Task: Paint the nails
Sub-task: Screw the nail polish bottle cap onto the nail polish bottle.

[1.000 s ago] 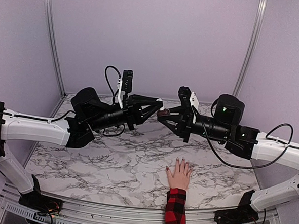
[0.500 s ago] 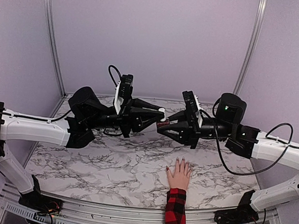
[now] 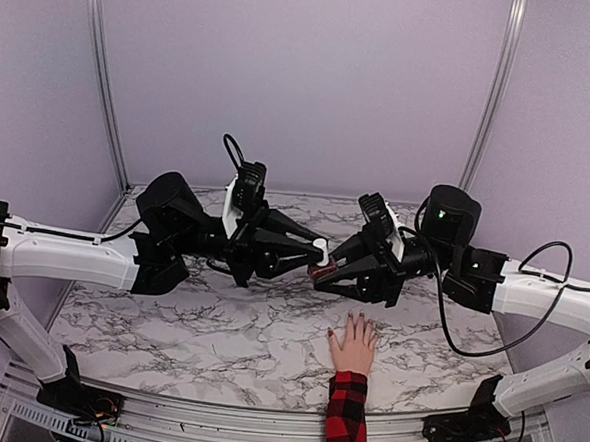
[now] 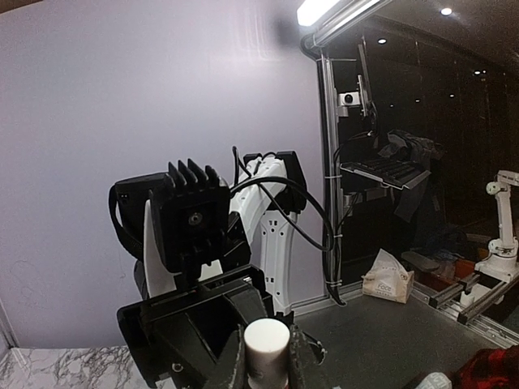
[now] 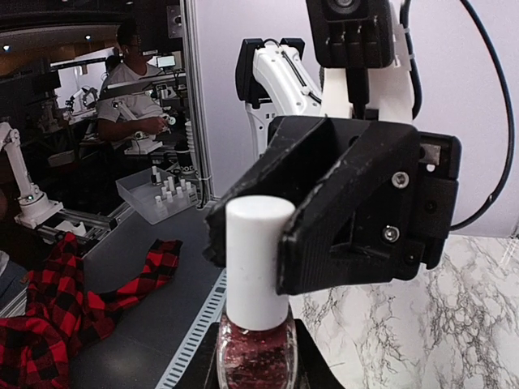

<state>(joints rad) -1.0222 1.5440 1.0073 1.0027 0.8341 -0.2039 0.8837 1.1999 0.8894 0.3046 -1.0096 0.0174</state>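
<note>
A pale hand (image 3: 352, 347) in a red-and-black plaid sleeve (image 3: 346, 425) lies flat on the marble table (image 3: 168, 323) near the front edge. Its nails (image 3: 360, 315) are tiny dark tips pointing away from me. Above and left of the hand, the two grippers meet over a small nail-polish bottle (image 5: 255, 348) of dark red polish. My right gripper (image 3: 321, 275) is shut on the glass body. My left gripper (image 3: 318, 250) is shut on the bottle's white cap (image 5: 258, 259), whose top (image 4: 266, 340) shows between the left fingers (image 4: 232, 361).
Purple walls with metal posts (image 3: 101, 79) close in the back and sides. Off the table's near side lie plaid cloth (image 5: 49, 316) and a clear tray of small bottles (image 5: 158, 190). The metal front rail (image 3: 213, 416) runs below the hand.
Both grippers have moved toward the front together, carrying the bottle closer to the hand. The hand has stayed still.
</note>
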